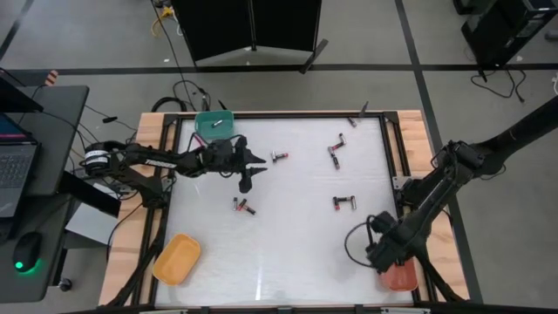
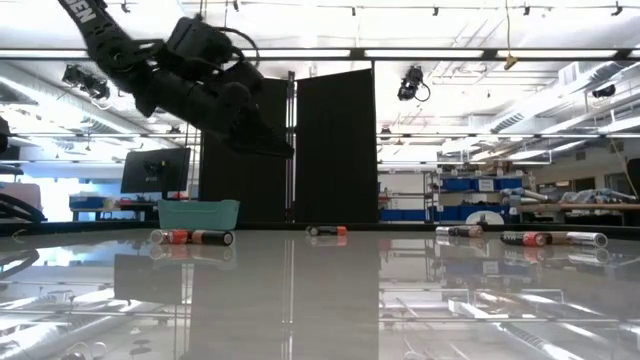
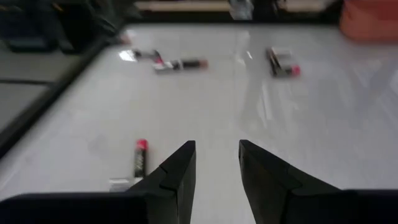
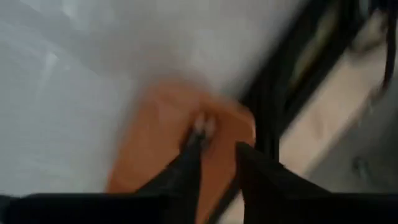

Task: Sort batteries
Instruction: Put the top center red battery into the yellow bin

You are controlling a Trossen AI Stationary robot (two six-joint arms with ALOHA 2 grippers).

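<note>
Several small batteries, dark with red and silvery ends, lie scattered on the white table: most of them in small groups. My left gripper (image 1: 248, 170) hovers open above the table, raised clear of it in the low view (image 2: 272, 142). A battery (image 3: 140, 163) lies beside its fingers in the left wrist view. My right gripper (image 1: 388, 253) is at the near right corner, over the orange tray (image 4: 161, 143), its fingers slightly apart. A small pale thing (image 4: 204, 126) shows at one fingertip. My right gripper points down over the orange tray. The small pale thing (image 4: 204, 126) sits right at the tip of one finger (image 4: 189, 158). I cannot tell whether the finger touches it or whether it lies in the tray.
A green tray (image 1: 215, 125) stands at the far left corner, behind the left gripper. A yellow tray (image 1: 177, 257) sits at the near left corner. The orange tray (image 1: 403, 277) is at the near right corner. A black frame edges the table (image 1: 261, 253).
</note>
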